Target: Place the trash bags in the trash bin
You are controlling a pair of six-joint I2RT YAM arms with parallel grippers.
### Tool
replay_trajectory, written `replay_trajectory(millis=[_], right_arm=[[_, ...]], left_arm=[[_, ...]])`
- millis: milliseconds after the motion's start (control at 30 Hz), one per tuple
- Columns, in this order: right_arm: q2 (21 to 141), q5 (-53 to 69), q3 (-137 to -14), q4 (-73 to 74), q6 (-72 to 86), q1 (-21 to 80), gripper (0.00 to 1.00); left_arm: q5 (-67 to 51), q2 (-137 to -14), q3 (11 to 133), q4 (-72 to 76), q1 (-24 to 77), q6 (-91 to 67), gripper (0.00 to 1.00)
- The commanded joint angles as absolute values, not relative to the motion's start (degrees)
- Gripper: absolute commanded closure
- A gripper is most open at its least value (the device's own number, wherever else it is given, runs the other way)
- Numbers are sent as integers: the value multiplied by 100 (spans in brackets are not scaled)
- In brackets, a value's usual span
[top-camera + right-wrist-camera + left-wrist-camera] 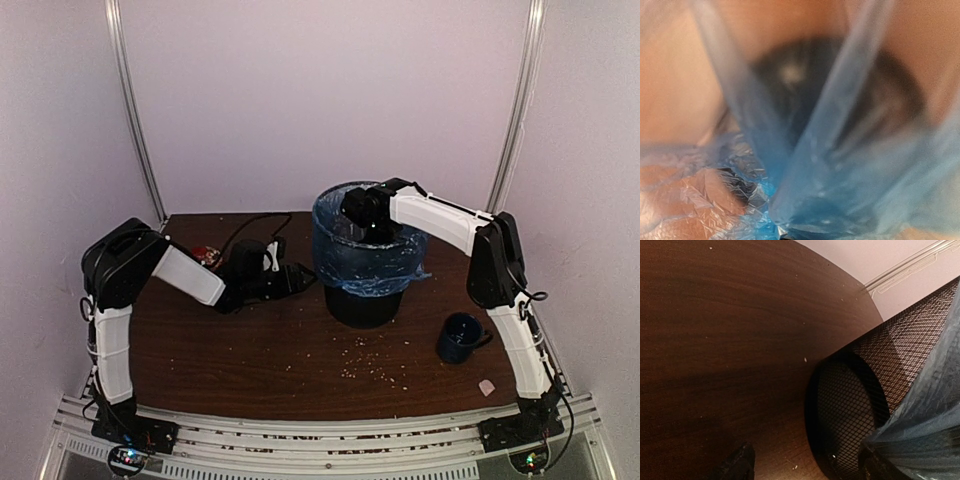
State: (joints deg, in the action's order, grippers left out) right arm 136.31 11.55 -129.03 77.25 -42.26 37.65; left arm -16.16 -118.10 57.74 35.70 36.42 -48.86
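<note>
Top external: the blue bag (372,262) lines the black mesh bin (362,305), its edge folded over the rim, with the right claw (368,222) dipped inside the mouth. Left wrist: the left claw (805,467) stands with fingers apart beside the bin's base. Right wrist: only blurred blue film shows, so I cannot tell that claw's state.

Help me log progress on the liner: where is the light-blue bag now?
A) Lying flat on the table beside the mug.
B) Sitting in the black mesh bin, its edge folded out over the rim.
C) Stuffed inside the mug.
B: the trash bag lines the trash bin, its blue film spilling outward over the rim.
</note>
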Motion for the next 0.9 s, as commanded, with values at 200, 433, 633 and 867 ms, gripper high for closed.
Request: replay_trajectory(millis=[200, 433, 633, 867], right_arm=[[13835, 1288, -12841, 7778, -4284, 3841, 100], [13950, 1353, -12536, 7785, -4695, 3874, 100], [14021, 1419, -12527, 7777, -4631, 3884, 100], [13850, 1319, -12684, 7768, -4509, 3885, 100]], left_arm=[[-1645, -11937, 5677, 3716, 3670, -4945, 28], [-1565, -11589, 5247, 3973, 3671, -4917, 29], [-1486, -11398, 4978, 4202, 3666, -4944, 28], [-1383, -11031, 4794, 4309, 3665, -4760, 28]])
